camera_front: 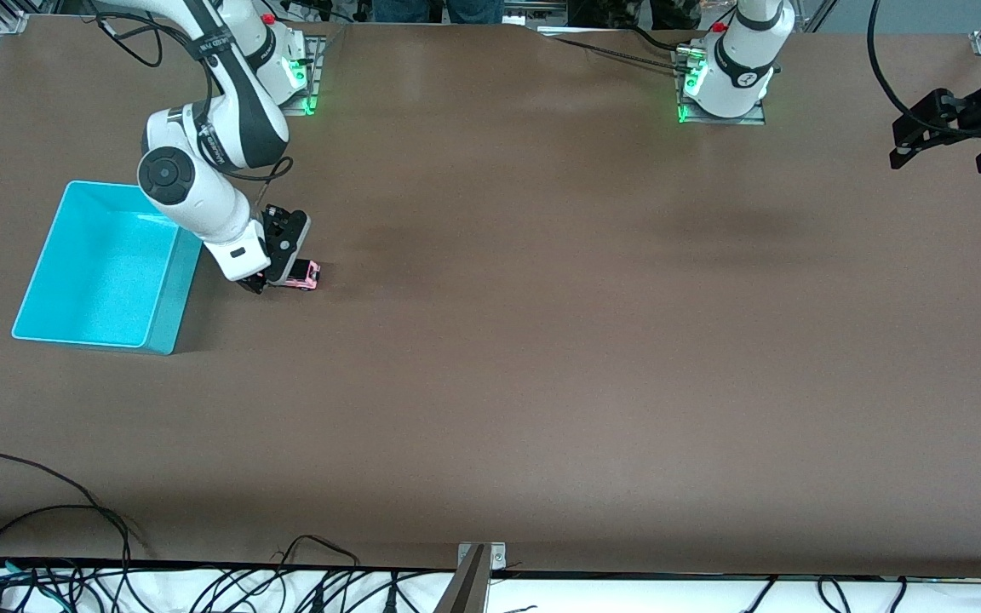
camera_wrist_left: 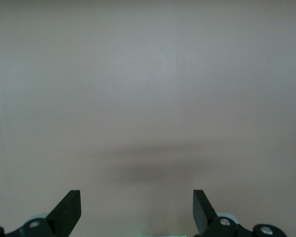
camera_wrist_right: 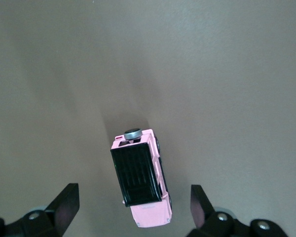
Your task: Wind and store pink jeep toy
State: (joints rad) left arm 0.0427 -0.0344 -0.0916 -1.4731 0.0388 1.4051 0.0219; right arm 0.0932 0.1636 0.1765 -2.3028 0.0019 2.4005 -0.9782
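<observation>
The turquoise bin [camera_front: 107, 268] lies on the brown tabletop [camera_front: 542, 340] toward the right arm's end, an open rectangular tub. The part of its floor that shows is bare, and the right arm's elbow crosses over one of its upper corners.

Just beside the bin, toward the left arm's end of the tabletop, stands the pink jeep toy [camera_front: 303, 274] on its wheels, outside the bin and apart from its wall. In the right wrist view the jeep [camera_wrist_right: 140, 180] shows a pink body, a black roof and a small grey disc at one end.

The right tool [camera_front: 273, 274] hangs low directly over the jeep, beside the bin. Its two fingers [camera_wrist_right: 64, 205] stand spread wide, one to each side of the toy, with clear gaps between them and its body, so nothing is gripped.

Well apart from the bin, at the left arm's end of the tabletop, the left arm waits. The left tool [camera_front: 942, 149] is up in the air over that end. The left wrist view shows its fingers [camera_wrist_left: 69, 210] spread apart over bare tabletop, holding nothing.
</observation>
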